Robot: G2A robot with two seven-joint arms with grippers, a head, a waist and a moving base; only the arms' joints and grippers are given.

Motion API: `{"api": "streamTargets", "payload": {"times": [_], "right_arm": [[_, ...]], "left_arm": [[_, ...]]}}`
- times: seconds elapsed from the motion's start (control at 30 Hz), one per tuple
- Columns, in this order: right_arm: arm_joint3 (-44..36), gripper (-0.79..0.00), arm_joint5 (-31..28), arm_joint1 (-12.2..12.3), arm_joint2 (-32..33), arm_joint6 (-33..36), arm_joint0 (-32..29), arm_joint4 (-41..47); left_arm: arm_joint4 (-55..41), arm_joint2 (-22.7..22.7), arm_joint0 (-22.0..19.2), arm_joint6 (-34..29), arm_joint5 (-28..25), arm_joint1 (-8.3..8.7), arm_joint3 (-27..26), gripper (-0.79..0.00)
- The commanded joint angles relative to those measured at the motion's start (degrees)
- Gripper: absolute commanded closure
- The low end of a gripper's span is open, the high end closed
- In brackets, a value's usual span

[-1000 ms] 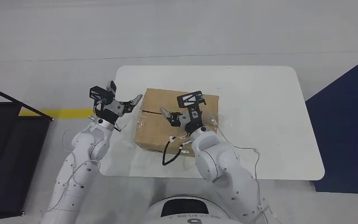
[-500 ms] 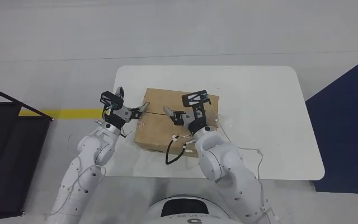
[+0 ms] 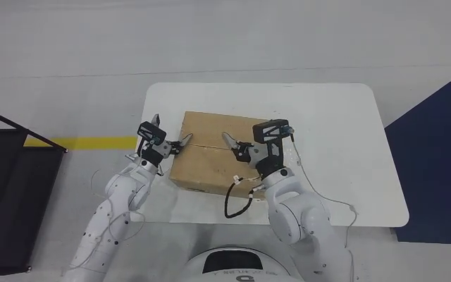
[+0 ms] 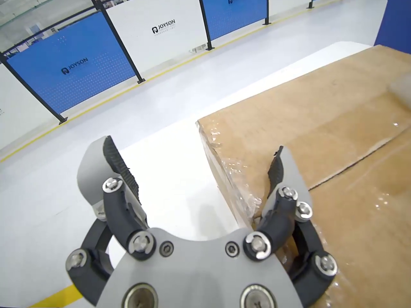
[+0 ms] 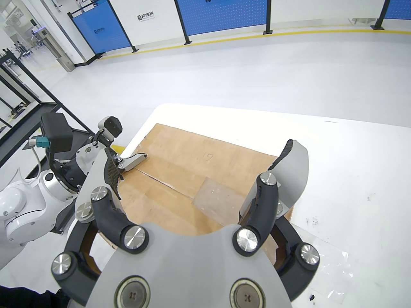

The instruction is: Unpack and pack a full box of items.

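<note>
Though closed and taped at one edge, looks stiff, probably heavy if full, slick on the tape point(image 4: 231, 174). Holds right gripper point(image 5: 200, 158) wide above box point(image 3: 211, 127), left of centre on table point(image 3: 338, 141); straddles its left edge with left gripper point(image 4: 192, 147), equally wide. Best opened along seam point(image 3: 208, 145).

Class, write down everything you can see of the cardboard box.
The cardboard box is brown and shut, with a seam across the middle of its top. Wrinkled clear tape runs along its edge, and a clear patch lies on top. It sits flat on the white table. The open left gripper straddles one end by the seam; the open right gripper hangs over the other. Whether either touches it is unclear.
</note>
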Motion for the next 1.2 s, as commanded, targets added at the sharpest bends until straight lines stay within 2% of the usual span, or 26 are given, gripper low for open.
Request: {"api": "streamTargets", "payload": {"times": [0.0, 0.13, 0.47, 0.57, 0.73, 0.87, 1.0, 1.17], "right_arm": [[0.10, -0.785, 0.04, -0.01, -0.04, 0.03, 0.07, 0.04], [0.54, -0.785, 0.55, 0.05, 1.09, -1.07, -0.87, 1.62], [-3.22, -0.785, 1.63, 1.27, 14.26, -8.45, -15.45, 12.05], [-2.72, -0.785, 1.71, 1.44, 17.10, -7.72, -17.72, 15.84], [0.41, -0.785, -1.06, 1.57, 19.64, -7.36, -16.90, 23.14], [4.56, -0.785, -8.63, 1.74, 20.74, -8.39, -14.43, 31.03], [5.76, -0.785, -12.46, 1.92, 19.29, -7.78, -12.24, 32.22], [5.49, -0.785, -12.42, 1.95, 15.57, -6.53, -9.55, 30.31]], "left_arm": [[0.03, 0.03, 0.08, -0.01, 0.01, -0.02, 0.10, -0.785], [0.13, 0.11, 0.06, -0.21, 0.00, -0.06, 0.13, -0.785], [-0.07, 0.88, -0.45, -0.80, -0.07, -0.30, 1.28, -0.785], [0.04, 0.97, -0.55, -0.84, -0.09, -0.34, 1.36, -0.785], [0.24, 1.20, -0.56, -0.70, -0.27, -0.39, 1.62, -0.785], [0.46, 1.36, -0.46, -0.63, -0.30, -0.43, 1.71, -0.785], [0.68, 1.25, -0.35, -0.41, -0.34, -0.42, 1.71, -0.785], [0.59, 0.94, 0.04, -0.02, -0.35, -0.40, 1.44, -0.785]]}}
